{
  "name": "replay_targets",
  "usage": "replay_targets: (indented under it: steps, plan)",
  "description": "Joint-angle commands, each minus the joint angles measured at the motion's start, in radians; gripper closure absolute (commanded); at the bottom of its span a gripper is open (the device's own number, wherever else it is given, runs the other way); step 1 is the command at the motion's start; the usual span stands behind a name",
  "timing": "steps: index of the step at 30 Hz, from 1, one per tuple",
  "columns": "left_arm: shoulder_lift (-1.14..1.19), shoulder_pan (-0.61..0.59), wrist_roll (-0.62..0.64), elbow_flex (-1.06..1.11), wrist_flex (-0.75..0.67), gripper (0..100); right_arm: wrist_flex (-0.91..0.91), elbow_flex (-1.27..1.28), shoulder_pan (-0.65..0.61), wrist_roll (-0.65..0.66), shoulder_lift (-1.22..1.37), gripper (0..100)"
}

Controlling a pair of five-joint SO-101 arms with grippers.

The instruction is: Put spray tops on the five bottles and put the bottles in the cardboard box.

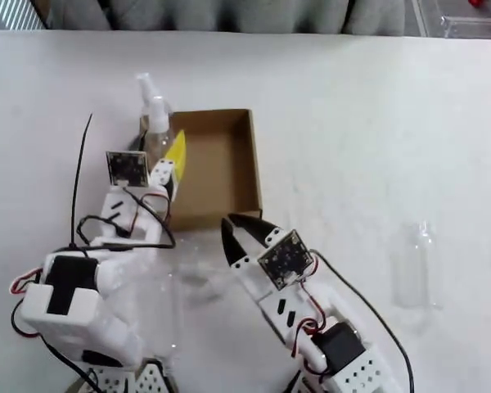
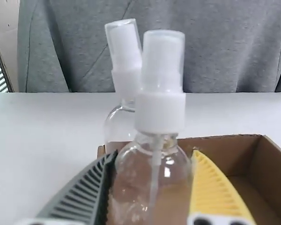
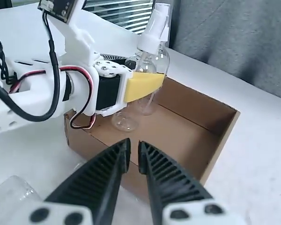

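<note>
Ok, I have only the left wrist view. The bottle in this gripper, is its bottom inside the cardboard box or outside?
Observer: Inside. The right wrist view shows the held bottle with its lower part within the cardboard box, by a side wall.
Operator: And where is the right arm?
Observer: The right gripper is low at the box's wall nearest the arms, with a narrow gap between its fingers and nothing in it.
Operator: Are any bottles outside?
Observer: One clear bottle, no spray top seen on it, lies on the table right of the box.

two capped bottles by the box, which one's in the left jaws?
The nearer spray bottle, clamped between the left gripper's grey and yellow jaws; the other capped bottle stands free just behind it.
</note>
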Motion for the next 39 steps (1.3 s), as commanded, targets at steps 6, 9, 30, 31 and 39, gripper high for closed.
replay_targets:
  steps: [6,9,30,31,39]
  plan:
    - [-0.027,-0.047,-0.008,0.014,0.026,83,-0.004,0.008,0.012,0.012,-0.008,98.4]
    - [-0.073,-0.062,-0.005,0.026,0.078,81,-0.004,0.008,0.012,0.012,-0.008,98.4]
    - [-0.16,-0.058,-0.003,0.089,0.138,70,-0.005,0.008,0.012,0.012,-0.008,98.4]
    - [-0.165,-0.058,-0.003,0.089,0.138,70,-0.005,0.008,0.012,0.012,-0.008,98.4]
    - [-0.426,-0.058,-0.008,0.158,0.327,70,-0.001,0.008,0.012,0.012,-0.008,98.4]
